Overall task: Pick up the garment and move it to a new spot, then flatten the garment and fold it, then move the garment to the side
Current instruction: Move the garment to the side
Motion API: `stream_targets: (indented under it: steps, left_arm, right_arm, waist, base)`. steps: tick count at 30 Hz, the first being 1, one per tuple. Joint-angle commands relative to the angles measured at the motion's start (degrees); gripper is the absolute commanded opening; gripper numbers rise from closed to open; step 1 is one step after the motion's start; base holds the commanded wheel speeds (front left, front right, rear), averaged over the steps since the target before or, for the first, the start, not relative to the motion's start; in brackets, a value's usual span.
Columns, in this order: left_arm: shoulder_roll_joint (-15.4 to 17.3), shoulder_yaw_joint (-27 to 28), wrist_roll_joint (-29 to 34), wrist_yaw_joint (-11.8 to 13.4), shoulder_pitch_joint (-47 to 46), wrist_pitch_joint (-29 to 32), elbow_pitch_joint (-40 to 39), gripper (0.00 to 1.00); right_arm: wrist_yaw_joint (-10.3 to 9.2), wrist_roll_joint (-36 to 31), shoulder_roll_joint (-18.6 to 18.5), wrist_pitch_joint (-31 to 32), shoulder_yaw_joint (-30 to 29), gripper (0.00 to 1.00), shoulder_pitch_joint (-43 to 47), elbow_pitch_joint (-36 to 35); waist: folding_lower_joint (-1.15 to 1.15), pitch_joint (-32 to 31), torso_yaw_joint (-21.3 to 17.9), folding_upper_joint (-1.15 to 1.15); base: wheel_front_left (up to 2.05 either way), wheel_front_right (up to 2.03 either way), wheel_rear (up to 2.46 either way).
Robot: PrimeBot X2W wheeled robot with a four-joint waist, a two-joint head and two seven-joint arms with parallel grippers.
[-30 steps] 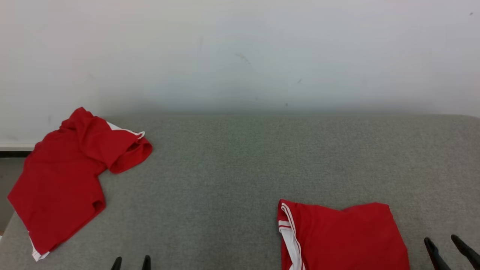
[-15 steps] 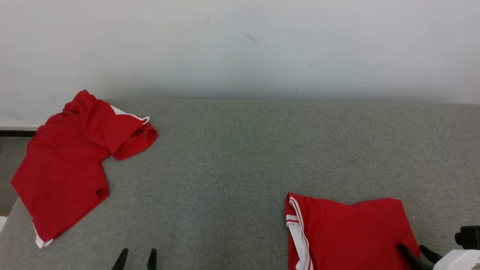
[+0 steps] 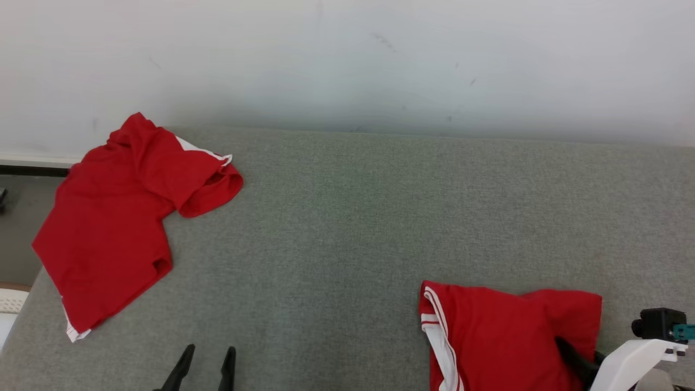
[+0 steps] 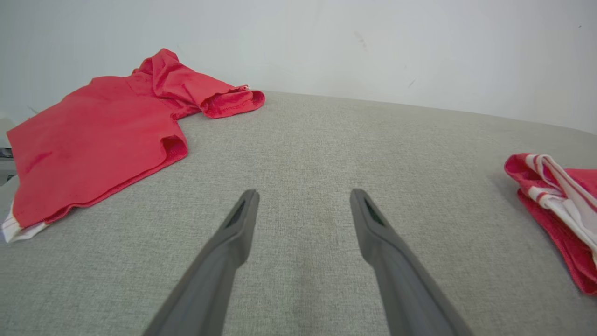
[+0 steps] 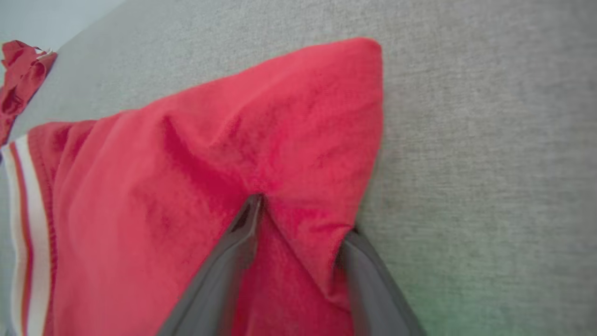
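Right gripper (image 5: 302, 214), wide, newly astride garment (image 5: 186, 163)

Looks like a bare lab or test room: plain scuffed white wall (image 3: 347, 54) beyond the left gripper's (image 4: 304, 192) open jaws, broad grey fabric-covered surface (image 3: 353, 217) beneath them, spread red shirt (image 3: 108, 228) up and left of them, folded red garment (image 3: 505, 336) bunched between the right gripper's (image 5: 302, 214) jaws.

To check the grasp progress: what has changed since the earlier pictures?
The right gripper moved from the right onto the right corner of the folded red garment; its fingers now straddle a raised ridge of cloth, still apart. The left gripper, open, and the other red shirt stayed put; the camera shifted.
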Motion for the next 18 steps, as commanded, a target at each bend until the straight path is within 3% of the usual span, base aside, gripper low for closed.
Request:
stream_targets:
  steps: [1,10,18]
  left_arm:
    - [0.2,-0.1,0.5,-0.1,-0.7,0.0,0.0,1.0]
    - [-0.4,-0.6,-0.7,0.0,0.3,0.0,0.0,1.0]
    - [-0.6,-0.9,-0.9,0.0,-0.8,0.0,-0.7,1.0]
  right_arm:
    - [0.08,1.2,1.5,0.0,1.9,0.0,-0.5,-0.3]
    - [0.07,3.5,-2.2,-4.5,9.0,0.0,-3.9,-3.8]
    - [0.05,0.3,-6.1,-8.8,10.1,0.0,-10.5,0.8]
  waist:
    - [0.0,-0.1,0.5,0.0]
    - [0.0,-0.6,1.8,0.0]
    - [0.0,2.0,-0.7,0.0]
  base:
    - [0.0,0.0,0.0]
    - [0.0,0.0,0.0]
    - [0.0,0.0,0.0]
